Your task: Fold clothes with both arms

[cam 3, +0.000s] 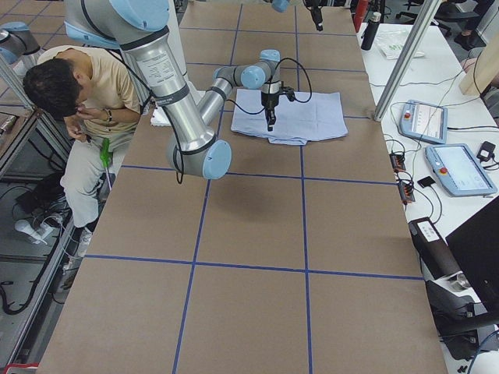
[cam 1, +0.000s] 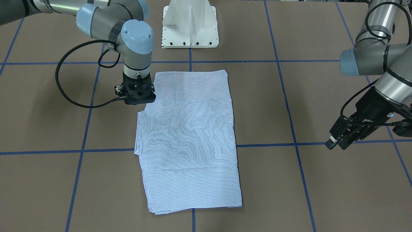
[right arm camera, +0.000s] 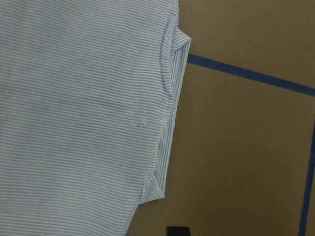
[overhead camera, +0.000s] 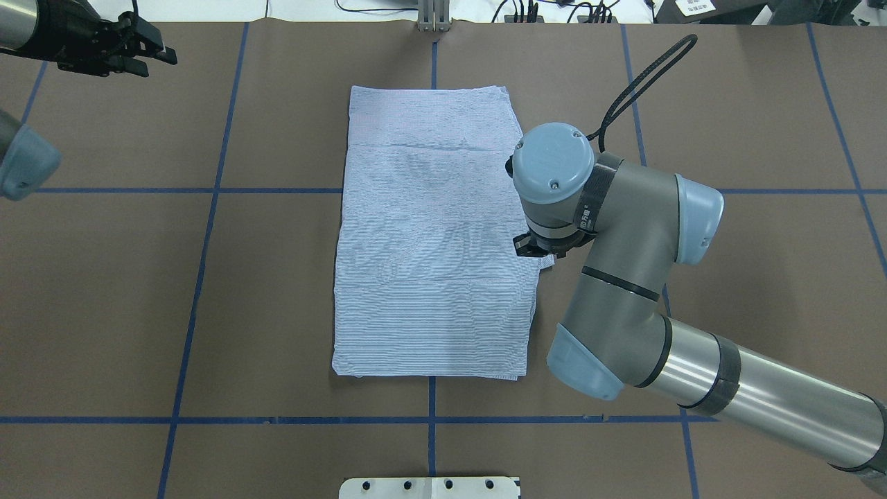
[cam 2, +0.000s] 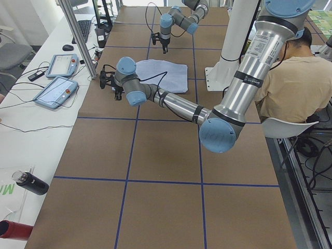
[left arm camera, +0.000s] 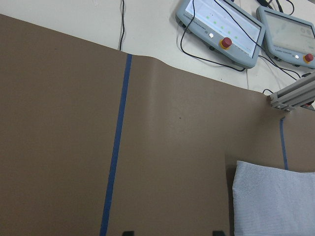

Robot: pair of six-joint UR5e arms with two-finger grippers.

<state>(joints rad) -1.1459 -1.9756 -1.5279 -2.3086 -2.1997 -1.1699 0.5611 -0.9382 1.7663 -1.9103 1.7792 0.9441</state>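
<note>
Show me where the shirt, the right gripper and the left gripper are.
shirt (cam 1: pixel 190 138), front-facing view, middle of the folded cloth.
right gripper (cam 1: pixel 139 97), front-facing view, black body at the shirt's edge.
left gripper (cam 1: pixel 336 144), front-facing view, between its fingertips.

I count one striped shirt (cam 1: pixel 190 138) at the middle of the table (cam 1: pixel 289 193). There are two arms, the right arm (cam 1: pixel 106 16) and the left arm (cam 1: pixel 379 54). There are two grippers, the right gripper (cam 1: pixel 139 96) and the left gripper (cam 1: pixel 336 143). One white pedestal (cam 1: pixel 190 29) stands at the robot's edge of the table. On the side bench (cam 2: pixel 21 135) are two screen pendants (cam 2: pixel 62 65) (cam 2: pixel 56 92) and one black bottle (cam 2: pixel 31 182). One person (cam 2: pixel 288 78) is seated.
</note>
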